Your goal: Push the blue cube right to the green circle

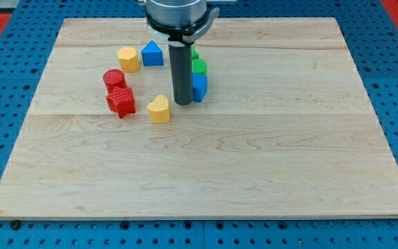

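The blue cube (200, 87) sits near the view's upper middle, partly hidden behind my rod. My tip (182, 103) rests on the board touching or almost touching the cube's left side. The green circle (199, 66) lies just above the cube, close to or touching it, also partly hidden by the rod. Another green block (195, 53) peeks out above the circle; its shape is hidden.
A yellow heart (159, 109) lies just left of my tip. A red star (121, 102) and a red cylinder (114, 80) sit further left. A yellow hexagon (128, 59) and a blue triangular block (153, 53) sit at upper left. The wooden board (254, 159) lies on a blue pegboard.
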